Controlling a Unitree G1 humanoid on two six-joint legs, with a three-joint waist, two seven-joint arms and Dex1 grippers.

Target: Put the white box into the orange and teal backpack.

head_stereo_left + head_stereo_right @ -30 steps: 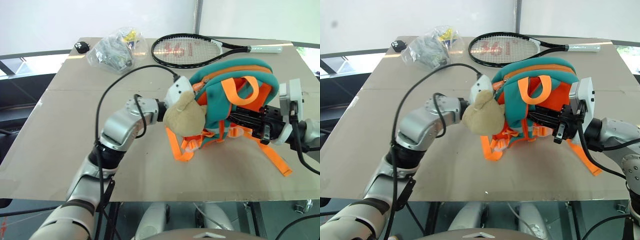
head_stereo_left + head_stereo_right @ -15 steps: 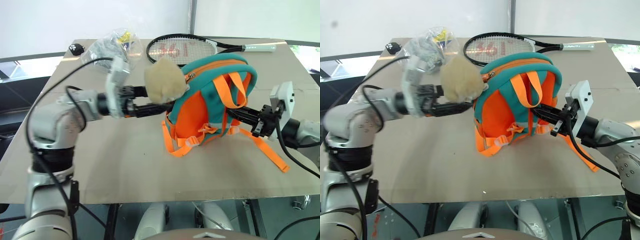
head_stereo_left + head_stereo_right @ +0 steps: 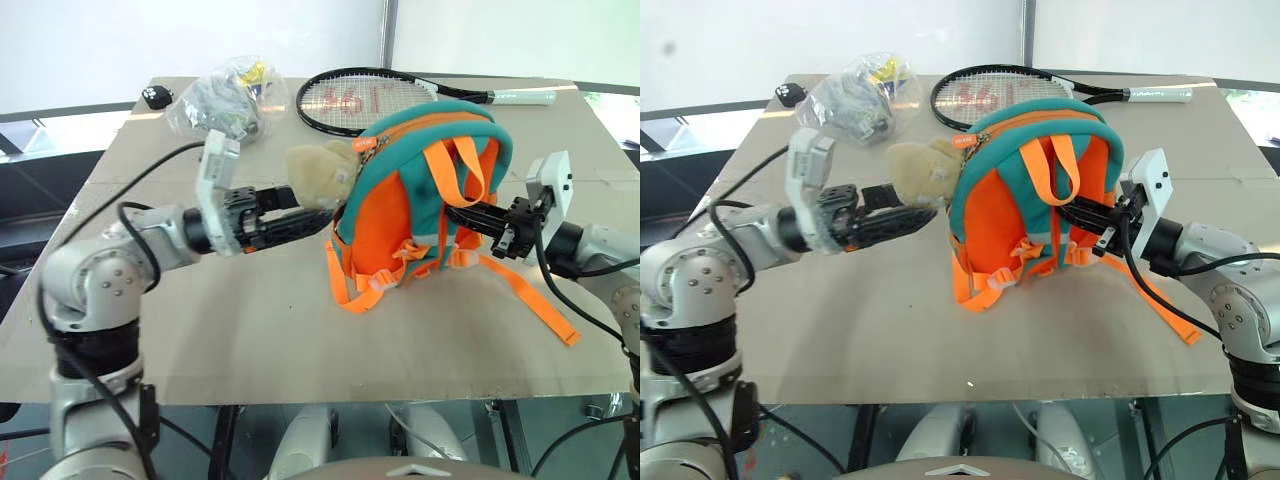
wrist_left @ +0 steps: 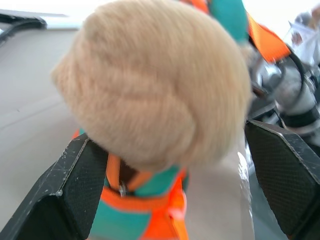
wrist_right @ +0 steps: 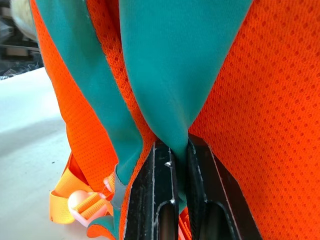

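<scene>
The orange and teal backpack [image 3: 420,215] stands upright in the middle of the table, its orange side and straps towards me. A tan plush piece [image 3: 320,175] hangs at its upper left corner. My left gripper [image 3: 318,216] points level at the backpack from the left, open, its fingers [image 4: 75,190] wide to either side of the plush [image 4: 150,85] and just under it. On the backpack's right side, my right gripper [image 5: 172,150] is shut on a fold of its teal fabric [image 5: 170,65]. The white box is out of view.
A black tennis racket [image 3: 375,100] lies at the back of the tan table [image 3: 250,320]. A clear plastic bag [image 3: 225,95] of small items and a small black object [image 3: 155,97] lie at the back left. An orange strap [image 3: 545,310] trails towards the right front.
My left gripper has opened and drawn back to the left from the backpack. The plush swung up, then settled at the upper left corner. The backpack now stands upright.
</scene>
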